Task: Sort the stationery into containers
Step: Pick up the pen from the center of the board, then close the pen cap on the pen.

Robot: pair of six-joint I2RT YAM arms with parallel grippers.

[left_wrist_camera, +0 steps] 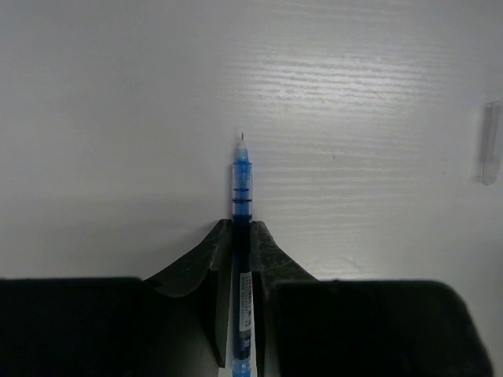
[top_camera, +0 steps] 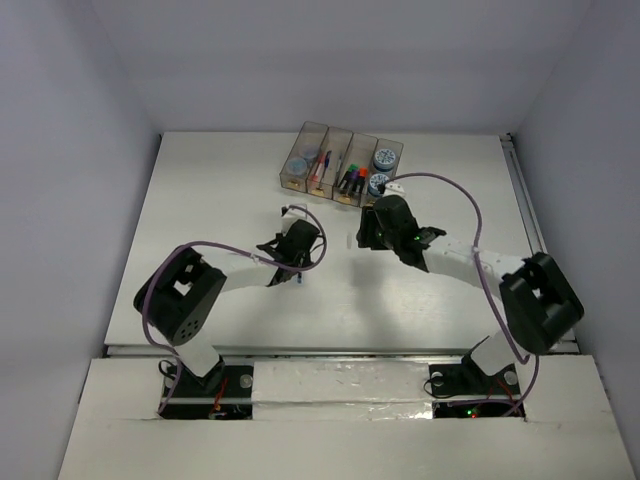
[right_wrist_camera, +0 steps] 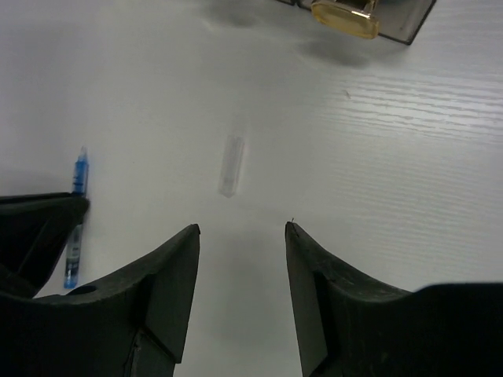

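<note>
My left gripper (left_wrist_camera: 241,224) is shut on a thin blue pen (left_wrist_camera: 242,177) whose uncapped tip points away over the white table; in the top view the left gripper (top_camera: 289,244) is at mid-table. My right gripper (right_wrist_camera: 242,228) is open and empty, raised over the table, and sits right of the left one in the top view (top_camera: 369,232). The blue pen (right_wrist_camera: 78,177) shows at the left of the right wrist view. The containers (top_camera: 340,165) stand at the back and hold blue-grey rolls (top_camera: 385,158), highlighters (top_camera: 352,176) and pens (top_camera: 320,165).
A small clear pen cap (right_wrist_camera: 231,165) lies on the table just ahead of my right gripper; it also shows at the right edge of the left wrist view (left_wrist_camera: 490,153). A tan end piece of one bin (right_wrist_camera: 344,17) is at the top of the right wrist view.
</note>
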